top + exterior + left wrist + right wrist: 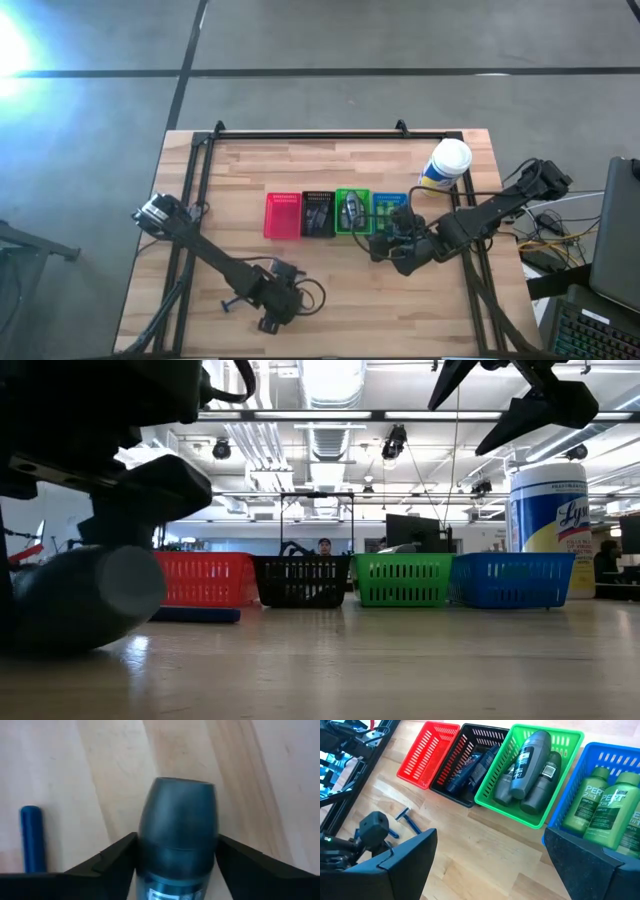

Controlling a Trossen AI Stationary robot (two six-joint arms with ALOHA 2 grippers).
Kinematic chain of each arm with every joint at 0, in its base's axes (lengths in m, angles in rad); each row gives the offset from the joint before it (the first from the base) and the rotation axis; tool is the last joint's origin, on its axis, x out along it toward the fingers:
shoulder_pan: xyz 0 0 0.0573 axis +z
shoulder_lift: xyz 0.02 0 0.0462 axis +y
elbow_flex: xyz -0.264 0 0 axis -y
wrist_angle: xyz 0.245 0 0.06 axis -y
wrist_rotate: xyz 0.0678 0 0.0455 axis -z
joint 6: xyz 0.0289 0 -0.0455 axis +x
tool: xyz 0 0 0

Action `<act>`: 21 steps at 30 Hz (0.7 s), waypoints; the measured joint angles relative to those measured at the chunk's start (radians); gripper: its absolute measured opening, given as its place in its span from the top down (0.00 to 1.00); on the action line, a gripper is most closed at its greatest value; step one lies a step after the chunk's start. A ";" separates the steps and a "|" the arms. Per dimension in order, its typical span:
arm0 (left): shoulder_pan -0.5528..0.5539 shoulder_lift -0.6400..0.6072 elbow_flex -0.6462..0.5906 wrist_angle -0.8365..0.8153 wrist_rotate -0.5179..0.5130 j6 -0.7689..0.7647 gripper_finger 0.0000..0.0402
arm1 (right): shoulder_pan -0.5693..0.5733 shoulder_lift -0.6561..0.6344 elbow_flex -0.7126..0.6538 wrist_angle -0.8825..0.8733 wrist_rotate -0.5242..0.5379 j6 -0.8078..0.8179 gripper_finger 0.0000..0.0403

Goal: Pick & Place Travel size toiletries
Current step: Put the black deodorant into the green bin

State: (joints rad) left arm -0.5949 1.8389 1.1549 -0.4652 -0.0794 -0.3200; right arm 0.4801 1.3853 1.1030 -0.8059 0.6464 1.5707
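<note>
Fingers of the left gripper clamp a grey deodorant stick on the pale wood table. Right gripper hangs spread wide just beside the green basket; an office with ceiling lights shows behind that basket.

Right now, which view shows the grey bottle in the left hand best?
Left wrist view: the grey bottle fills the frame, between the left hand's fingers. Low view shows it large but blurred; high view hides it; right wrist view doesn't show it clearly.

Pale wooden plank table carrying red, black, green, blue plastic baskets beside right claw; blue-handled razor nearby.
</note>
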 joint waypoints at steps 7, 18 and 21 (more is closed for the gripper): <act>0.018 -0.021 0.005 -0.001 0.012 -0.001 0.47 | 0.015 0.000 0.000 0.002 -0.068 0.000 0.10; 0.243 -0.332 -0.004 0.256 0.024 -0.180 0.47 | 0.074 -0.003 0.000 0.072 -0.014 -0.053 0.10; 0.327 -0.422 -0.051 0.525 0.096 -0.236 0.47 | 0.074 -0.004 0.000 0.178 0.012 -0.169 0.10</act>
State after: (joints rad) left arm -0.2679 1.4170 1.1044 0.0601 0.0168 -0.5560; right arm 0.5544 1.3811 1.1030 -0.6274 0.6583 1.4014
